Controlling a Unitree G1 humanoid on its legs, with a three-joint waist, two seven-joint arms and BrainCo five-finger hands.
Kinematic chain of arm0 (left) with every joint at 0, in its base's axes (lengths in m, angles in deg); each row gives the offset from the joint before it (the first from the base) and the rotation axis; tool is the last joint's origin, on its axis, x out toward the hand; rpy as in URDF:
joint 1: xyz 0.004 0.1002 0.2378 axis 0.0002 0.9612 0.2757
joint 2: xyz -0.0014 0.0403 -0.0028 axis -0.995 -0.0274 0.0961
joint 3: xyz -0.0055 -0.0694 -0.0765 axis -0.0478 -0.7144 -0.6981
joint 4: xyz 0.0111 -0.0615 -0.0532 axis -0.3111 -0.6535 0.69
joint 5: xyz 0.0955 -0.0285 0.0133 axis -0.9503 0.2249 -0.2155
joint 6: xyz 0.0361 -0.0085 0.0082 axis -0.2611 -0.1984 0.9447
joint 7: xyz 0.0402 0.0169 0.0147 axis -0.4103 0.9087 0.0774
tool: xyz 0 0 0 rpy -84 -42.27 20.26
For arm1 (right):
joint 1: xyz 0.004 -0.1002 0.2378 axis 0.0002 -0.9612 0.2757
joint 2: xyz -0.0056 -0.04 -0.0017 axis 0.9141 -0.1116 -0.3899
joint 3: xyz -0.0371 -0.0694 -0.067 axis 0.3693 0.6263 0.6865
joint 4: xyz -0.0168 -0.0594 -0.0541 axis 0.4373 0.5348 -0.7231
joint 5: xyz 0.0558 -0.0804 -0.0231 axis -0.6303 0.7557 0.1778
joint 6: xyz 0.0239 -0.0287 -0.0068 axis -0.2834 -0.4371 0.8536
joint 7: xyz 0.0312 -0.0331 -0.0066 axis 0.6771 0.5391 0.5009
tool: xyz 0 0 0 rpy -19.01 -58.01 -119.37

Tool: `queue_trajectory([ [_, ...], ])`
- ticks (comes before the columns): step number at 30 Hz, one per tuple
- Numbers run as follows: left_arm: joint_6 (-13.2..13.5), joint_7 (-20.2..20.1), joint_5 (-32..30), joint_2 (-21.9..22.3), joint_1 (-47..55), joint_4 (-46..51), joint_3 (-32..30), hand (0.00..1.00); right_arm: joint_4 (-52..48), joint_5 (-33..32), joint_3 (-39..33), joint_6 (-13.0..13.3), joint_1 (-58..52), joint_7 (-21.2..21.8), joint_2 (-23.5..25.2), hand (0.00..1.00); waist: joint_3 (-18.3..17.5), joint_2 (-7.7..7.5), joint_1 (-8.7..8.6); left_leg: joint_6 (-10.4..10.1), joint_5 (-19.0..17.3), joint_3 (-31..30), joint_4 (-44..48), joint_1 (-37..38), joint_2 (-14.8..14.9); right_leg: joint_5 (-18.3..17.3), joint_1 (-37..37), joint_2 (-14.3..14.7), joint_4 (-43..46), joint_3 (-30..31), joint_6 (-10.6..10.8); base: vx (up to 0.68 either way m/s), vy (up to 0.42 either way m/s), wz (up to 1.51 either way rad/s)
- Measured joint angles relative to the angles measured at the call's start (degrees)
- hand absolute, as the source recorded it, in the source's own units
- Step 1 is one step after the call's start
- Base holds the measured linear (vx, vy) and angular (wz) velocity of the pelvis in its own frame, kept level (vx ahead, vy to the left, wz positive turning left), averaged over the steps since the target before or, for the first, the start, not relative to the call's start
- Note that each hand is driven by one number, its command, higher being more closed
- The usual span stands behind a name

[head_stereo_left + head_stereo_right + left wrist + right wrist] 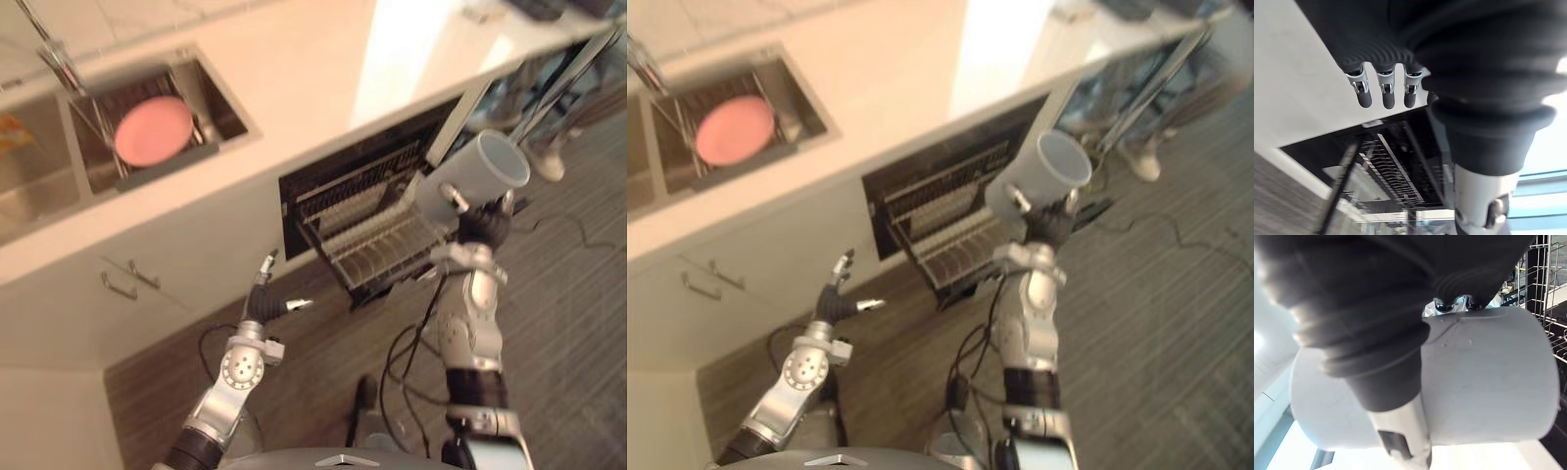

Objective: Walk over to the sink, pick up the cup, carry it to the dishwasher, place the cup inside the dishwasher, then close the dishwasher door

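Cup [478, 172] is near the pulled-out dishwasher rack [377, 240], clasped round its wall by the right hand [487, 223] just under it; the left hand [266, 294] hangs empty, fingers loose. It seems light, stiff, slick and breakable, best held mid-wall. Plain pale grey, wide-mouthed, tilted.

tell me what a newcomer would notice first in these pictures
The pale cup stands out first, gripped in the right hand and held tilted in front of the open dishwasher, whose wire rack is pulled out. Next comes the pink plate lying in the sink, off to the left. The left hand hangs open, low by the cabinet front.
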Motion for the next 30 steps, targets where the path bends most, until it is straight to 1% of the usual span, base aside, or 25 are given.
queue_trajectory([
  [1, 0.0, 0.3, 0.9, -0.7, -1.3, -2.7, -0.3, 0.00, 3.9, 0.5, 0.0, -0.2, 4.7, -0.1, -2.9, 1.00, 1.9, 0.34, 0.22, 0.3, 0.5, -0.7, 0.0, -2.1, -0.1, 0.5, -1.9, -0.1, 0.4, -0.3, 0.0, -0.12, 0.002, 0.23],
  [2, -0.1, 0.5, 1.3, -1.2, -2.7, -6.1, -0.8, 0.00, 8.4, 1.1, 0.0, -0.9, 9.6, -0.2, -6.3, 1.00, 4.4, 0.80, 0.44, 0.7, 1.2, -1.4, 0.0, -3.7, -0.2, 1.2, -3.0, -0.2, 0.3, -1.1, 0.0, -0.11, 0.006, 0.24],
  [3, -0.2, 0.5, 1.4, -1.4, -3.4, -7.7, -1.1, 0.00, 10.4, 1.5, 0.1, -1.5, 11.8, -0.1, -7.8, 1.00, 5.5, 0.87, 0.77, 0.7, 1.5, -1.6, 0.0, -4.4, -0.3, 1.4, -3.6, -0.2, 0.4, -1.2, -0.2, -0.10, 0.020, 0.21],
  [4, -0.6, 0.8, 2.8, -1.6, -4.4, -11.8, -2.3, 0.00, 16.1, 1.8, 0.7, -3.1, 17.0, -0.1, -11.0, 1.00, 7.1, 0.95, 1.51, 1.2, 1.9, -1.9, 0.0, -6.0, -0.6, 2.2, -5.0, -0.4, 0.4, -1.3, 0.0, -0.06, 0.026, 0.10],
  [5, -0.7, 1.2, 3.2, -1.5, -4.5, -13.5, -2.9, 0.00, 18.4, 1.8, 1.1, -3.7, 18.7, 0.0, -12.0, 1.00, 7.2, 0.98, 1.90, 1.2, 2.0, -2.0, 0.0, -6.9, -0.7, 2.3, -5.8, -0.6, 0.4, -1.3, 0.0, -0.02, 0.039, 0.10],
  [6, -0.6, 2.1, 3.7, -1.6, -4.5, -16.8, -3.8, 0.00, 23.3, 1.8, 2.0, -4.7, 21.8, 0.2, -14.2, 1.00, 7.3, 1.05, 2.80, 1.2, 2.2, -2.1, 0.1, -8.0, -1.1, 2.4, -6.9, -0.9, 0.4, -1.4, 0.1, 0.03, 0.033, 0.08],
  [7, -0.6, 2.5, 4.1, -1.6, -4.4, -18.2, -4.5, 0.00, 25.8, 1.8, 2.7, -5.2, 23.2, 0.3, -15.3, 1.00, 7.3, 1.14, 3.29, 1.4, 2.3, -2.1, 0.1, -8.4, -1.3, 2.5, -7.3, -1.1, 0.4, -1.4, 0.2, 0.06, 0.043, 0.14],
  [8, -0.6, 3.1, 5.4, -1.6, -4.4, -20.6, -5.6, 0.00, 30.8, 1.6, 3.8, -6.4, 26.0, 0.8, -17.5, 1.00, 7.6, 1.58, 4.10, 1.9, 2.7, -2.6, 0.1, -9.3, -1.7, 2.7, -7.8, -1.4, 0.5, -1.4, 0.3, 0.05, 0.043, 0.19],
  [9, -0.5, 3.4, 6.4, -1.6, -4.4, -22.1, -6.5, 0.00, 35.5, 1.2, 4.9, -8.0, 28.9, 2.4, -19.6, 1.00, 8.0, 2.08, 4.95, 2.1, 2.9, -2.7, 0.1, -9.9, -2.0, 2.7, -8.1, -1.8, 0.5, -1.8, 0.3, 0.05, 0.043, 0.19],
  [10, -0.3, 3.6, 6.4, -1.6, -4.4, -22.9, -6.9, 0.00, 37.9, 1.0, 5.8, -8.8, 30.2, 3.2, -20.7, 1.00, 8.1, 2.36, 5.56, 2.1, 2.9, -2.7, 0.1, -10.1, -2.2, 2.6, -8.4, -2.0, 0.6, -1.8, 0.3, 0.03, 0.038, 0.13],
  [12, 0.7, 4.1, 7.4, -1.9, -4.5, -24.9, -8.1, 0.00, 44.2, 0.7, 9.5, -11.8, 34.5, 6.9, -23.5, 1.00, 8.6, 3.25, 7.04, 2.3, 2.9, -2.9, 0.1, -11.4, -2.8, 2.4, -10.1, -2.6, 1.5, -1.9, 0.7, 0.02, 0.030, 0.10],
  [13, 0.8, 4.1, 7.7, -1.8, -4.7, -25.6, -8.4, 0.00, 45.2, 0.7, 10.3, -12.4, 35.0, 7.8, -24.0, 1.00, 8.9, 3.53, 7.16, 2.3, 3.0, -3.3, 0.1, -11.7, -2.9, 2.2, -10.1, -2.8, 1.7, -2.2, 0.8, 0.02, 0.030, 0.20],
  [14, 0.8, 4.1, 8.3, -1.8, -4.9, -26.4, -8.5, 0.00, 47.3, 0.8, 12.0, -13.9, 36.0, 9.6, -24.7, 1.00, 9.4, 4.12, 7.27, 2.4, 3.1, -4.0, 0.1, -12.0, -3.2, 1.9, -10.2, -3.1, 2.2, -2.7, 1.0, 0.00, 0.025, 0.21],
  [15, 1.1, 4.1, 8.6, -1.8, -4.9, -27.3, -8.7, 0.00, 49.3, 0.9, 12.6, -15.4, 36.5, 11.4, -24.8, 1.00, 9.9, 4.35, 7.64, 2.5, 3.1, -4.2, 0.1, -12.1, -3.3, 1.5, -10.3, -3.3, 2.7, -2.8, 1.1, -0.01, 0.022, 0.15],
  [16, 1.2, 4.1, 8.7, -1.8, -5.0, -27.9, -8.7, 0.00, 50.3, 1.2, 13.1, -16.0, 36.7, 12.1, -24.9, 1.00, 9.9, 4.36, 8.03, 2.5, 3.1, -4.1, 0.1, -12.3, -3.3, 1.4, -10.8, -3.4, 3.1, -2.7, 1.0, -0.01, 0.014, 0.04],
  [17, 1.2, 4.0, 9.0, -1.7, -5.0, -28.5, -8.9, 0.00, 51.8, 2.0, 13.9, -17.6, 37.1, 13.7, -24.9, 1.00, 9.9, 4.38, 8.53, 2.6, 3.1, -4.2, 0.1, -12.9, -3.4, 1.0, -11.9, -3.8, 4.2, -2.7, 1.0, 0.00, 0.000, 0.00],
  [18, 1.2, 4.0, 9.7, -1.7, -5.3, -28.7, -9.1, 0.00, 53.7, 2.1, 14.5, -18.7, 37.9, 14.9, -25.0, 1.00, 10.4, 4.72, 8.71, 2.8, 3.3, -4.3, 0.1, -13.3, -3.6, 0.8, -12.4, -4.0, 4.8, -2.7, 0.9, -0.01, 0.016, 0.04],
  [19, 1.2, 4.0, 9.8, -1.7, -5.6, -29.1, -9.2, 0.00, 54.7, 2.7, 14.6, -19.2, 38.3, 15.5, -25.0, 1.00, 10.5, 4.87, 8.88, 2.8, 3.3, -4.3, 0.1, -13.5, -3.6, 0.7, -12.8, -4.1, 5.1, -2.7, 0.9, -0.03, 0.020, 0.07],
  [21, 1.2, 3.6, 10.1, -1.2, -6.1, -30.0, -9.6, 0.00, 57.3, 6.2, 14.6, -20.3, 39.3, 17.6, -25.0, 1.00, 10.8, 5.41, 9.24, 2.9, 3.3, -4.4, 0.1, -14.1, -4.1, 0.3, -13.9, -4.9, 6.2, -2.7, 1.1, -0.03, 0.033, 0.07],
  [22, 1.1, 3.3, 10.7, -0.8, -6.2, -30.2, -9.6, 0.00, 58.8, 8.0, 14.7, -20.6, 39.6, 18.3, -25.6, 1.00, 11.1, 6.19, 9.37, 2.9, 3.3, -4.6, 0.1, -14.1, -4.5, 0.2, -13.8, -5.2, 6.6, -2.8, 1.2, -0.03, 0.040, 0.09],
  [23, 0.9, 2.9, 11.2, -0.5, -6.2, -30.3, -9.6, 0.00, 60.2, 9.4, 14.7, -21.5, 40.0, 19.1, -26.4, 1.00, 11.4, 6.70, 9.77, 2.9, 3.3, -4.8, 0.1, -14.1, -4.7, 0.1, -14.0, -5.6, 6.9, -2.8, 1.4, -0.03, 0.030, 0.09],
  [25, 0.5, 2.6, 12.0, -0.2, -6.2, -30.8, -9.6, 0.00, 61.9, 11.3, 14.9, -22.3, 40.6, 20.2, -27.3, 1.00, 11.6, 7.21, 10.20, 3.0, 3.3, -4.9, 0.1, -14.3, -5.0, -0.3, -14.4, -6.1, 7.8, -2.8, 1.4, -0.03, 0.017, 0.05],
  [26, 0.3, 2.4, 12.0, -0.2, -6.1, -30.9, -9.6, 0.00, 61.9, 12.1, 14.9, -22.4, 40.6, 20.5, -27.3, 0.00, 11.6, 7.22, 10.22, 3.0, 3.3, -4.9, 0.1, -14.4, -5.1, -0.5, -14.7, -6.1, 8.0, -2.8, 1.3, -0.02, 0.008, 0.06],
  [28, 0.0, 1.7, 12.1, 0.0, -6.2, -32.0, -9.5, 0.00, 61.9, 13.7, 15.0, -22.5, 40.7, 21.8, -27.3, 0.00, 11.6, 7.31, 10.24, 3.1, 3.5, -5.2, 0.1, -15.1, -5.2, -0.7, -15.5, -6.4, 8.5, -2.8, 1.4, -0.01, 0.000, 0.05],
  [30, -0.4, 1.2, 12.6, 0.5, -6.1, -32.1, -9.4, 0.00, 62.3, 13.8, 15.5, -22.5, 40.7, 21.8, -27.8, 0.00, 11.8, 7.89, 10.17, 3.2, 3.5, -5.4, 0.1, -15.1, -5.7, -1.1, -15.6, -7.0, 9.2, -2.9, 1.5, 0.00, 0.010, 0.08],
])
